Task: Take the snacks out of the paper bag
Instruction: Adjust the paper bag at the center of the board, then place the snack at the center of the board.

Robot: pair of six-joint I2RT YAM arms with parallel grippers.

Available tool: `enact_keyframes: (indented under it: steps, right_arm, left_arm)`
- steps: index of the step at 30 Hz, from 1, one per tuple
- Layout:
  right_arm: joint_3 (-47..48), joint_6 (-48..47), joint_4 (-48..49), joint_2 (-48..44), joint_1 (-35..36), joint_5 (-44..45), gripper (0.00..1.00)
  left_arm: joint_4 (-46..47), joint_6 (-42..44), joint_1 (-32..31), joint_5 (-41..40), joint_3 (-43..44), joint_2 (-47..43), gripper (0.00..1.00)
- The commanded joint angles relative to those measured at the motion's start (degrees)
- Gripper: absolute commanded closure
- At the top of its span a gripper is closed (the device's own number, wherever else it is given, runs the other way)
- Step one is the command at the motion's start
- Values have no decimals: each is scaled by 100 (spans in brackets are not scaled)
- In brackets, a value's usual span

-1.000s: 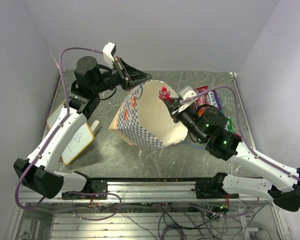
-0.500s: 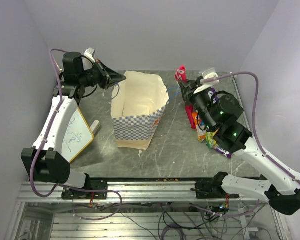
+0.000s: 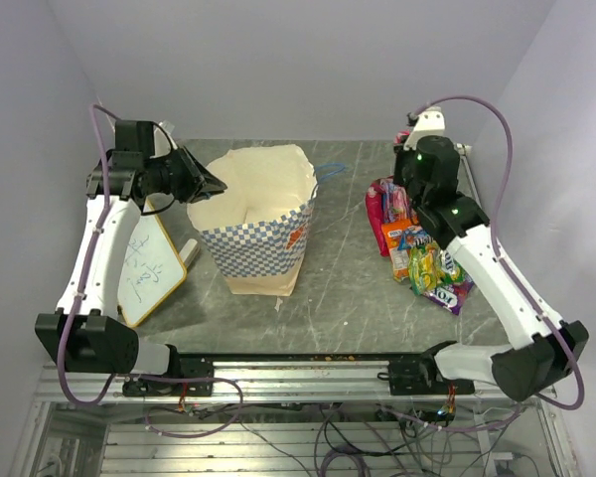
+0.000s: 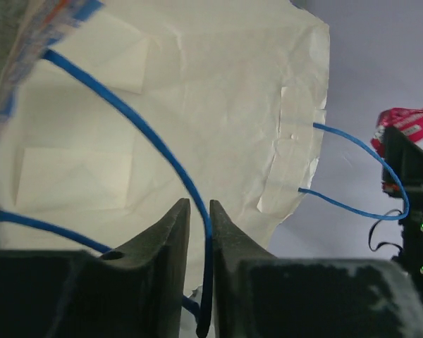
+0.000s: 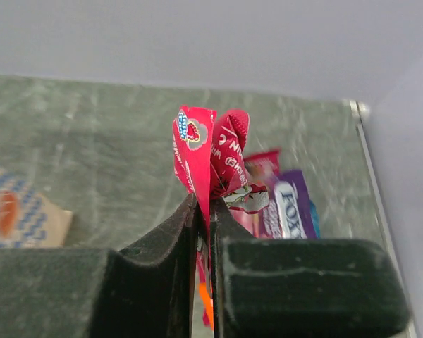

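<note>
Several glossy snacks lie heaped; checkered paper bag stands open.

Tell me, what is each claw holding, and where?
Left gripper: letting go of the paper bag, at its blue handle. Right gripper: a red snack packet, by its edge.

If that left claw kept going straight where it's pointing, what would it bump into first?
Probably the paper bag, its cream inner wall: the left gripper, opening around a blue cord handle, points into the open bag, though depth is unclear.
</note>
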Motion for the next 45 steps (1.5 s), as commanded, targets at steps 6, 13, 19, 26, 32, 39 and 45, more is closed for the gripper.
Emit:
enact_keyframes:
  steps: [6,13,19,26,32,39,45]
  right_arm:
    - [-892,1541,-1069,515,-1716,-1056,100]
    - [-1460,1600,-1004,823,-1850,-703,96]
    - [-1663,1458,-946,864,-1848,-435,89]
    - [-1549,1378,-1120,854,-1837,-674,44]
    - [-821,1689,-2000,770,-1291,-855,4]
    - [1008,2534,-3593,684,-668,-871,0]
    - [1612,2506,-3900,-195,-666,-1372,0]
  left_arm:
    - [-818,573,23,-673,565,-262,42]
    - [-1292,856,23,-1193,918,-342,8]
    - [-1691,1021,21,-1668,1138,-473,2]
    - [-2255,1289,21,-2525,1541,-656,0]
    - [-2561,1653,19,-3056,1762,-917,0]
    - [-2498,2340,-42,-2644,1847,-1183,1]
    - [-2495,2830,-1140,-2908,2338,-1435,0]
